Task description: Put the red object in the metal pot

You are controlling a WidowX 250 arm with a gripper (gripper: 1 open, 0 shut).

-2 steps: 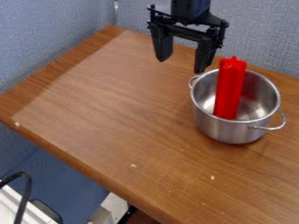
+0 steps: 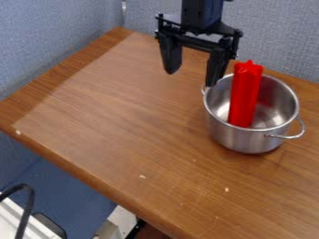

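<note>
One red object (image 2: 245, 93) standing upright inside one metal pot (image 2: 253, 114) on wooden desk (image 2: 112, 112); end effector (image 2: 196, 62) spread apart, empty, just left of pot.

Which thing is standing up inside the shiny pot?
The red block. It stands on end inside the metal pot. The open claw hangs beside it, holding nothing.

No readable text, label, brand, number or sign appears on anything near the gripper or anywhere else in view.
</note>
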